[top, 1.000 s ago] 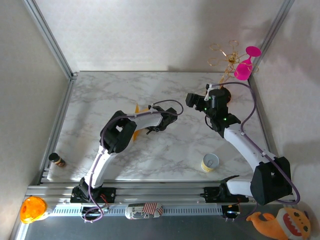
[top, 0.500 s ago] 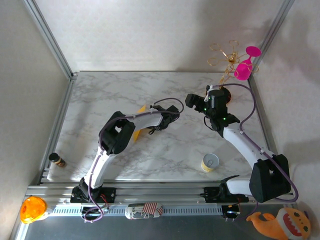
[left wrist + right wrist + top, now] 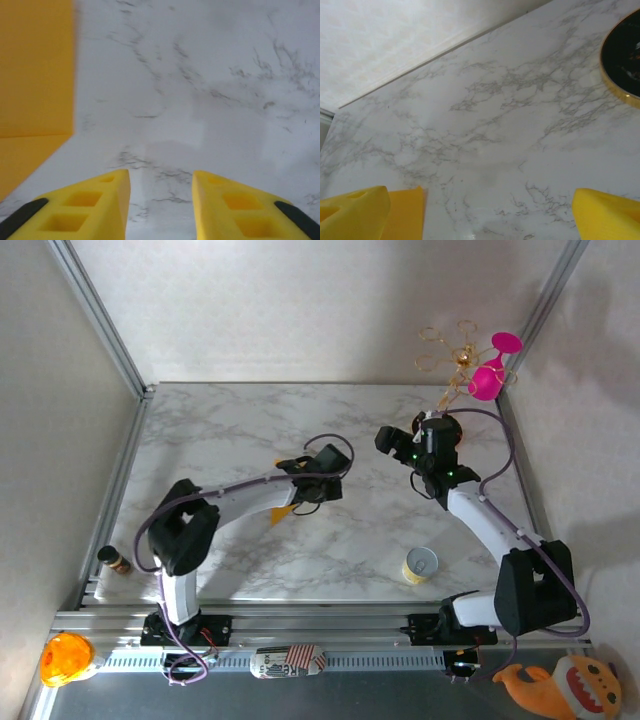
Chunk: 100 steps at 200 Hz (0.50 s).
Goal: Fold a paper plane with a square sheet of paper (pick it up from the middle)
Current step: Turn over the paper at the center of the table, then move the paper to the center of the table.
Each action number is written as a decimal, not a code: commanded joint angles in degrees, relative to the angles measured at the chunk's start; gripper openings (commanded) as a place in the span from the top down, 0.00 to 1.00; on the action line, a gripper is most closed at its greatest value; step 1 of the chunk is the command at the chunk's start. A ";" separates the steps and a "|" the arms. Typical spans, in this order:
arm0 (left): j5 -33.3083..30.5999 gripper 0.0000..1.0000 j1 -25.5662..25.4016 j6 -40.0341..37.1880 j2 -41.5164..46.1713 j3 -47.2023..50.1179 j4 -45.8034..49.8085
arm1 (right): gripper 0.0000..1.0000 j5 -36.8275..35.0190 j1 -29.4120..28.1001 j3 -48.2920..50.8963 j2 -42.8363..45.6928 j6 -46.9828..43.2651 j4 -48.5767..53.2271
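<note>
The square sheet of paper is yellow-orange and lies flat on the marble table, with a folded flap at its lower left. From above, a small corner of the paper pokes out under the left forearm. My left gripper hovers just right of the sheet, open, with bare marble between its yellow fingers. My right gripper stands wide open to the right, holding nothing. An edge of the paper shows beside its left finger.
A tin can stands near the front right. A black gold-rimmed round base with a gold wire ornament and a pink glass is at the back right. A small brown bottle sits at the left rail, an orange toy off the table.
The left gripper has opened and shifted right off the paper, and the left arm's elbow has swung out to the left. The right arm has barely moved.
</note>
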<state>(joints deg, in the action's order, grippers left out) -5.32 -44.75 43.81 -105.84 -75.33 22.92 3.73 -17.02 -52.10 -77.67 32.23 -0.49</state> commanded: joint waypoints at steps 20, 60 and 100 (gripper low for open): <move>2.65 0.72 7.85 6.26 5.07 12.39 -7.29 | 0.08 6.24 0.23 0.06 -2.81 1.25 -2.48; 2.83 0.76 11.75 8.29 2.91 15.12 -8.53 | 0.10 8.13 0.22 -0.11 -4.28 1.78 -2.15; 1.05 0.76 13.31 4.99 -0.25 13.93 -9.45 | 0.11 9.69 0.16 -0.20 -5.60 2.14 -2.06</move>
<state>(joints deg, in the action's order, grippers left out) -3.18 -32.40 49.56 -103.83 -60.51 14.76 11.38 -17.02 -52.12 -82.24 33.89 -1.50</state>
